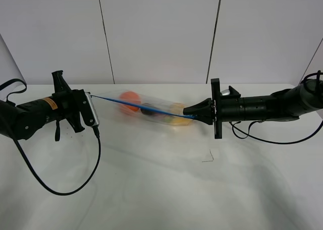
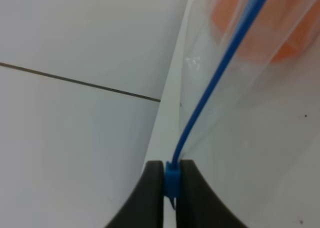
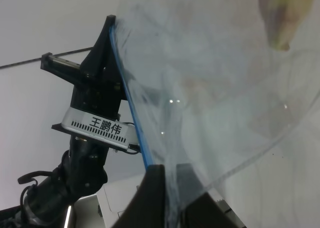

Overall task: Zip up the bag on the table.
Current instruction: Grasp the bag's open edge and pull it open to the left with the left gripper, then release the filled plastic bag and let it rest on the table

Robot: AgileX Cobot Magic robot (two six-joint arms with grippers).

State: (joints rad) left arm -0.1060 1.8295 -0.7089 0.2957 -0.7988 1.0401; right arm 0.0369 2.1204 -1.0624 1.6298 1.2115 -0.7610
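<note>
The clear bag (image 1: 151,111) hangs stretched between my two grippers above the white table (image 1: 161,189). Its blue seal strip (image 1: 144,108) runs taut from one gripper to the other. Orange, dark and yellow produce show through the plastic. My left gripper (image 1: 92,96) is shut on the blue end of the strip (image 2: 171,180). My right gripper (image 1: 192,114) is shut on the bag's other end at the strip (image 3: 170,188). In the right wrist view the strip (image 3: 131,113) leads away to the left arm (image 3: 95,123).
A black cable (image 1: 75,182) loops from the left arm over the table. A thin cable (image 1: 267,139) hangs under the right arm. A small dark mark (image 1: 208,158) lies on the tabletop. White wall panels stand behind.
</note>
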